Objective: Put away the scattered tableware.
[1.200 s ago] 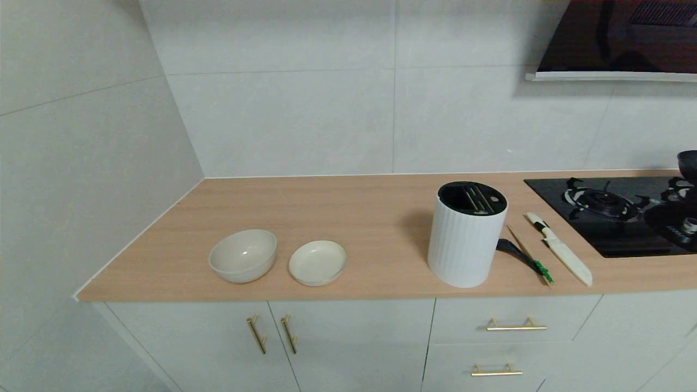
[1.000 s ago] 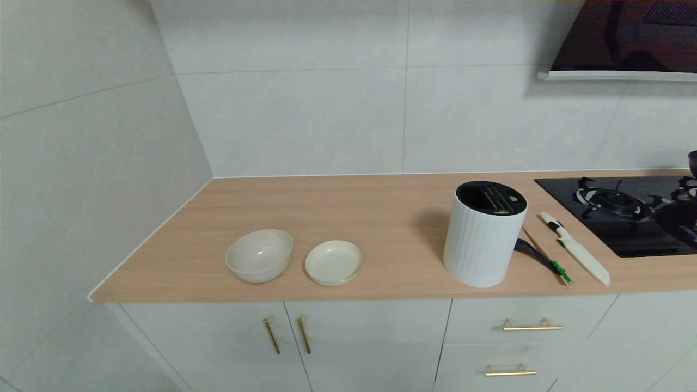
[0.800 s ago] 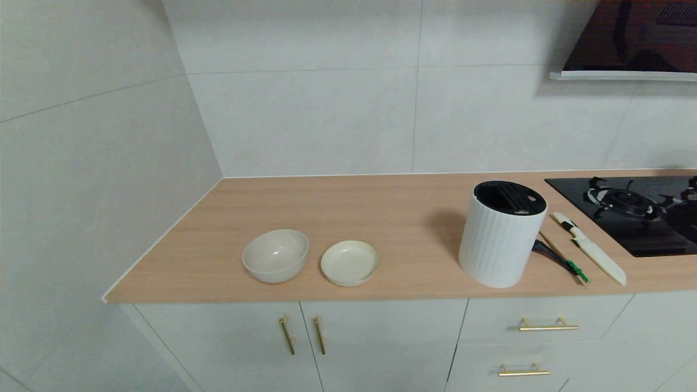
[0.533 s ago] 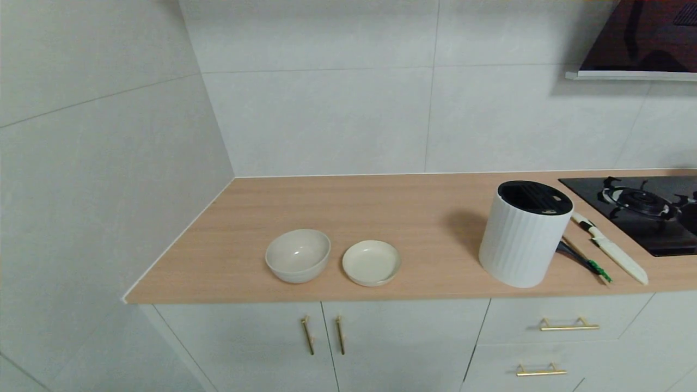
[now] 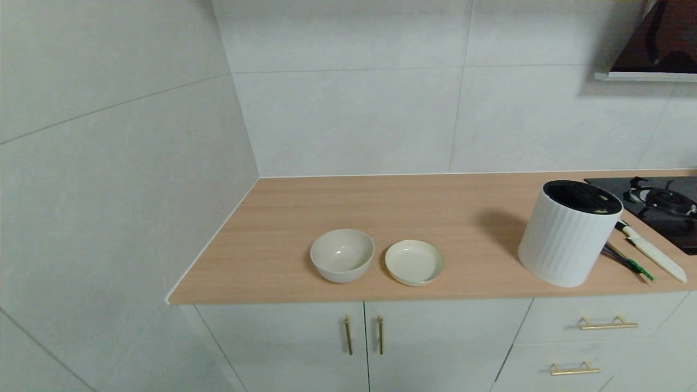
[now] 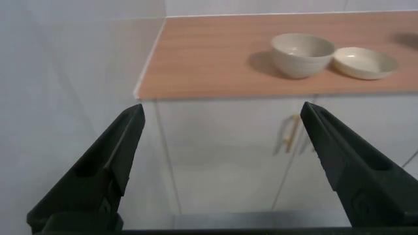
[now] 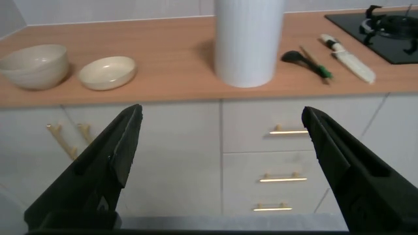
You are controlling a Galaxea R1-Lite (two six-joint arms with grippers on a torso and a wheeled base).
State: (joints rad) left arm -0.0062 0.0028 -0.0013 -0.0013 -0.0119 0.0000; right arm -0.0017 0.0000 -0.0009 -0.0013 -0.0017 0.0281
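Wrist views, left claw (image 6: 221, 112) and right claw (image 7: 221, 112) spread apart, facing cabinet doors (image 6: 222, 176).

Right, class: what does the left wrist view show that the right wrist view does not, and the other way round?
Left wrist view alone: the counter's left front corner. Right wrist view alone: the white ribbed holder, black spoon, chopsticks, knife, hob and drawers. Both: the bowl, the shallow dish and the cabinet door handles.
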